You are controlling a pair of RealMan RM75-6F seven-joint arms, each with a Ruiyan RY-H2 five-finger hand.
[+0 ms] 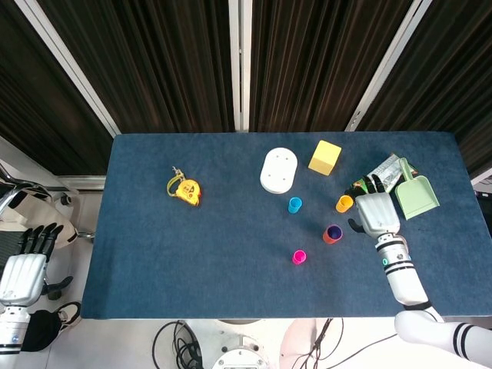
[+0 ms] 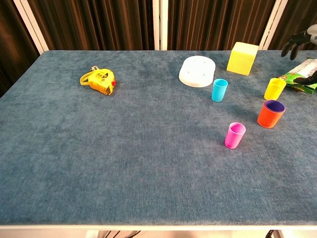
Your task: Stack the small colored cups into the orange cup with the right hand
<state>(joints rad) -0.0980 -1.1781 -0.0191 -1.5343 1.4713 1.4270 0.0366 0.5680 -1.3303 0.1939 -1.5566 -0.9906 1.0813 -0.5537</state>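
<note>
On the blue table [image 1: 192, 254] the right hand [image 1: 377, 213] hovers empty with fingers spread, just beside the yellow cup [image 2: 274, 89], while the orange cup [image 2: 270, 114] stands nearby with a purple cup [image 2: 274, 105] already nested inside; the cyan cup [image 2: 219, 89] and pink cup [image 2: 235, 135] stand apart, upright. These cups look light, stiff and smooth, likely to tip or slip, so pinch each around its upper wall near the rim. The head view shows the whole right hand and the left hand [image 1: 23, 269] idle and apparently empty off the table, whereas the chest view catches only dark fingertips [image 2: 297, 42] at its edge.
</note>
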